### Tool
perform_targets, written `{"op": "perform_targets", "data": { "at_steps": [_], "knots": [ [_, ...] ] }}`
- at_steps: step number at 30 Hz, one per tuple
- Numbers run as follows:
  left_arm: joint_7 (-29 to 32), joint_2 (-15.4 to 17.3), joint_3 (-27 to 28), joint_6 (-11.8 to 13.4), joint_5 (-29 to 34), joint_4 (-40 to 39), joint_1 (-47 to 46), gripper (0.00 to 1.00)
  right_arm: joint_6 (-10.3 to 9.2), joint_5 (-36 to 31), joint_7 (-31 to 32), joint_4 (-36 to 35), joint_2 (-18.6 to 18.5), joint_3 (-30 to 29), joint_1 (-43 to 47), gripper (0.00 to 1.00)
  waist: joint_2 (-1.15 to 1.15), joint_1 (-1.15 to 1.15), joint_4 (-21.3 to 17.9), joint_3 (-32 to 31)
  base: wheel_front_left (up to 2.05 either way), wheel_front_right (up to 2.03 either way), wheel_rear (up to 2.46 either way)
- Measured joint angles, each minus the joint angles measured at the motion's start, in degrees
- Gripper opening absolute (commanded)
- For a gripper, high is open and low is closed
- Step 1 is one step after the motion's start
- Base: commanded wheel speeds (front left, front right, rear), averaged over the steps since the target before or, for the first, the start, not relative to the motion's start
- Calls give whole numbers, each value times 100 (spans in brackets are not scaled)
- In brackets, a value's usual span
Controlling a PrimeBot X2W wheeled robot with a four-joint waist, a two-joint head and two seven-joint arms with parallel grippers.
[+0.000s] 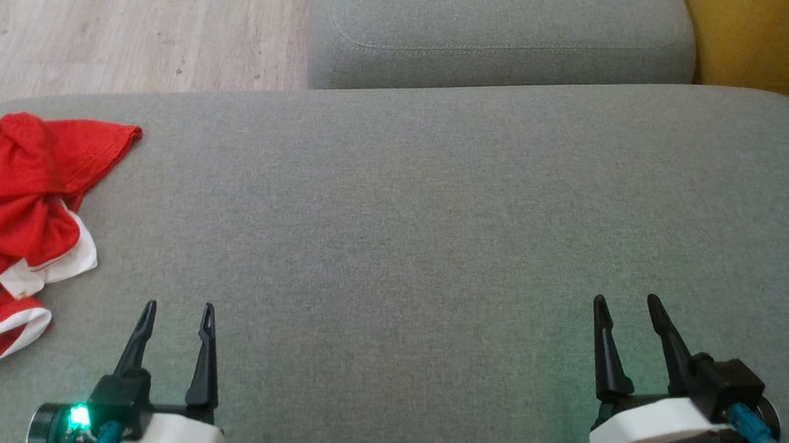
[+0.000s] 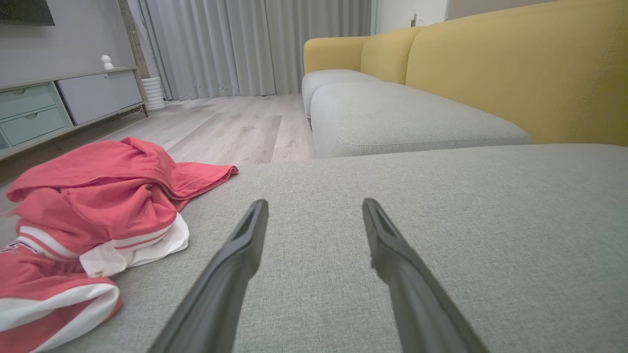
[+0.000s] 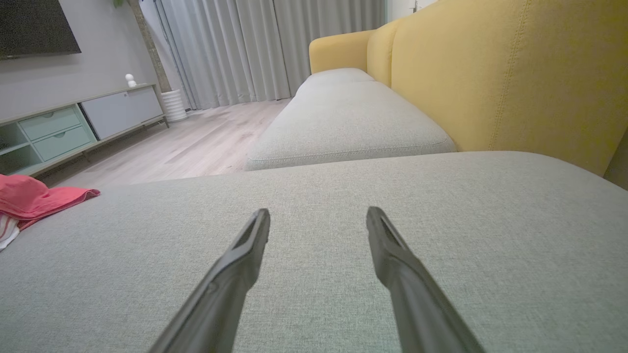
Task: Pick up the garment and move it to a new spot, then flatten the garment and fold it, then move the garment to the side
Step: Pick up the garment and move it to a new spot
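Observation:
The garment [image 1: 6, 216] is a crumpled red piece with white trim, lying at the left edge of the grey sofa cushion [image 1: 437, 218]. The left wrist view has it [image 2: 93, 206] at the left, and its red edge [image 3: 34, 198] reaches into the right wrist view at the far left. My left gripper [image 1: 180, 306] hovers open near the front of the cushion, just right of the garment, nothing between its fingers. Far to the right my right gripper [image 1: 627, 299] is open too and holds nothing.
A second grey seat cushion [image 1: 497, 30] lies beyond the first. The yellow sofa back [image 1: 788, 49] rises at the far right. Pale wooden floor [image 1: 99, 10] lies past the cushion's left edge. A low cabinet [image 2: 59, 103] and grey curtains [image 2: 245, 44] stand across the room.

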Motion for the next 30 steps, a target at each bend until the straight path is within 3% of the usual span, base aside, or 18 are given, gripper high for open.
{"op": "perform_targets", "data": {
  "at_steps": [5, 10, 30],
  "knots": [
    [0, 5, -7, -1, -31, -1, 2, 100, 1, -3, -22, -4, -1, -8, 0, 100, 0, 0, 72, 14, 0, 0, 0],
    [0, 33, -22, 21, -30, -19, 1, 100, 1, -20, -23, -41, -4, -53, 2, 100, 0, 0, 388, 29, 0, 0, 0],
    [0, 237, -7, 80, -90, -196, 137, 100, 1, -9, -73, -48, -9, 152, -108, 100, 0, 0, 2762, 145, 0, 0, 0]
  ]
}}
